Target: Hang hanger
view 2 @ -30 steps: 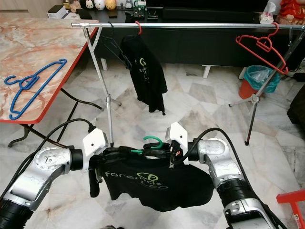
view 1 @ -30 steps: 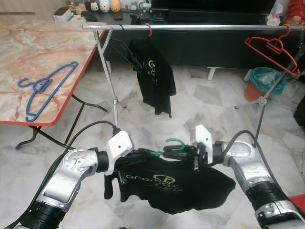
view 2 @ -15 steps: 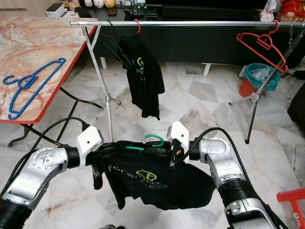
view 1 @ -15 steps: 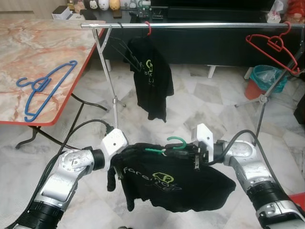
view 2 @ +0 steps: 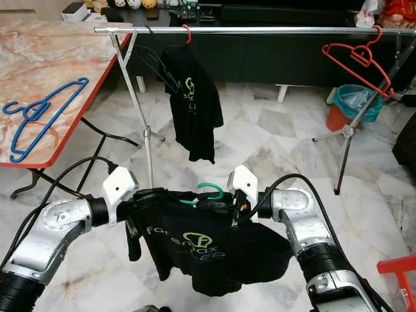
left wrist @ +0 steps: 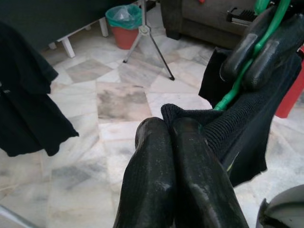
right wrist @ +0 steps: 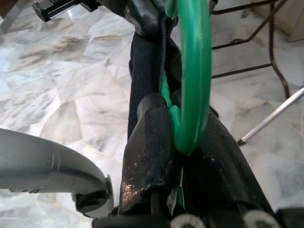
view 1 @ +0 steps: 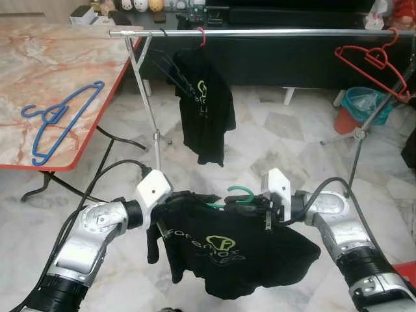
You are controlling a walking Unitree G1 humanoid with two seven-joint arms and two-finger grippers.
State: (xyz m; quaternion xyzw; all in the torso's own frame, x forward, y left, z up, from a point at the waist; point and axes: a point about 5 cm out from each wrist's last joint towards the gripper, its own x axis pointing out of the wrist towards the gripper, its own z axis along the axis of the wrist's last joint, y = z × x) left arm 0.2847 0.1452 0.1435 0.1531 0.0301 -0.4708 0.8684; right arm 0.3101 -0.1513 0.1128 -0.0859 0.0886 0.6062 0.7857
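Right gripper [right wrist: 173,118] clamped on the green hanger [view 1: 235,196] at the base of its hook, which curled up just beyond the fingertips. Left gripper [left wrist: 166,130] pressed closed on the collar of the black T-shirt [view 1: 240,250], which draped below and between both sets of jaws. Metal clothes rail [view 1: 273,32] well beyond and above both grippers, carrying a second black shirt [view 1: 205,104] and a red hanger [view 1: 370,62]; blue hanger [view 1: 62,117] on the marble table [view 1: 39,58] off to the left.

Even daylight is brightening the glossy white marble floor [view 1: 273,130], soft sheen is showing on the pink marble tabletop [view 1: 45,71], head views staying sharp, wrist views blurring close black fingers [left wrist: 156,190].
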